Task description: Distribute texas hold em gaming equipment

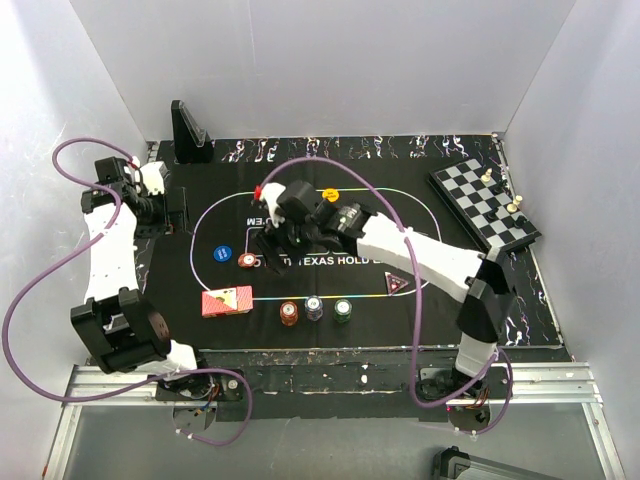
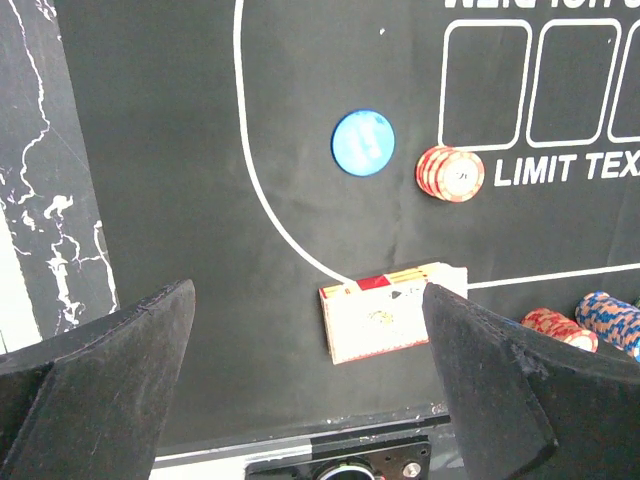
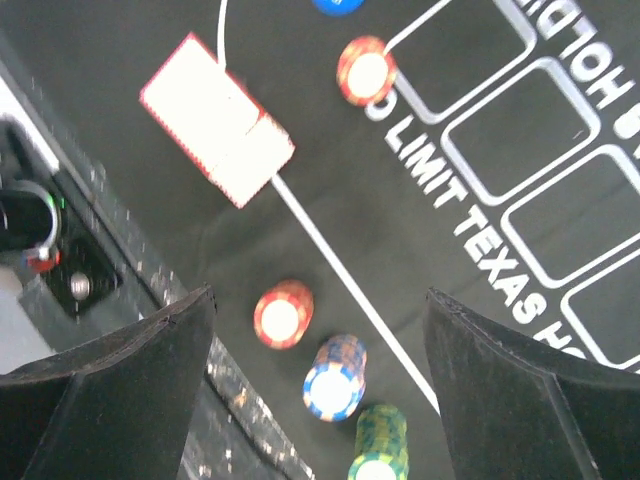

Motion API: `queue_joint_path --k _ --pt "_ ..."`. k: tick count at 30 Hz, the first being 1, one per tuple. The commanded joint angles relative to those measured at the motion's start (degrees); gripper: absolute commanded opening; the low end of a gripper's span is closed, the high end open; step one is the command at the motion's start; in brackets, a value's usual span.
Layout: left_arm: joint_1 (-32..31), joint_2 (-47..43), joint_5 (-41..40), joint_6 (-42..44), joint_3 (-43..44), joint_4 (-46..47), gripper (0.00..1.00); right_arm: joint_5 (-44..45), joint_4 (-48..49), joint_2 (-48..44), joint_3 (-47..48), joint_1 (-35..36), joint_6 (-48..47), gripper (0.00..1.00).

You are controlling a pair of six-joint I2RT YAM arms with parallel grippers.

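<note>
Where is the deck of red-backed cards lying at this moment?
In the top view, the deck of cards lies on the near left part of the mat, just left of the red chip stack and below the blue disc in the picture.

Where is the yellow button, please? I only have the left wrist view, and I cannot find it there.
Observer: The yellow button lies on the far half of the mat, just beyond the right arm.
Operator: Thank you. I see two chip stacks to the right of the cards; are there more?
Observer: Yes, three stand in a row: the red stack, the blue stack and a green stack, which is past your frame.
Operator: Is the right claw holding anything?
Observer: No, the right claw is open and empty above the mat.
</note>
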Motion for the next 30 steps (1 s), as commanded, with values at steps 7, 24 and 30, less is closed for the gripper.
queue_joint_path --k 7,24,30 --pt "0.4 -6.1 -1.2 1.9 -3.7 -2.3 0.98 -1.2 2.3 -1.9 -14.5 7.1 -1.6 0.91" --pt "0.3 -7.7 0.6 0.9 -3.5 -2.9 0.98 -2.6 1.0 7.6 -9.7 8.3 -2.6 0.89" --pt "0.3 -7.1 -0.4 1.4 -3.5 -2.6 0.98 -3.0 0.1 8.6 -8.9 8.4 -2.4 0.79"
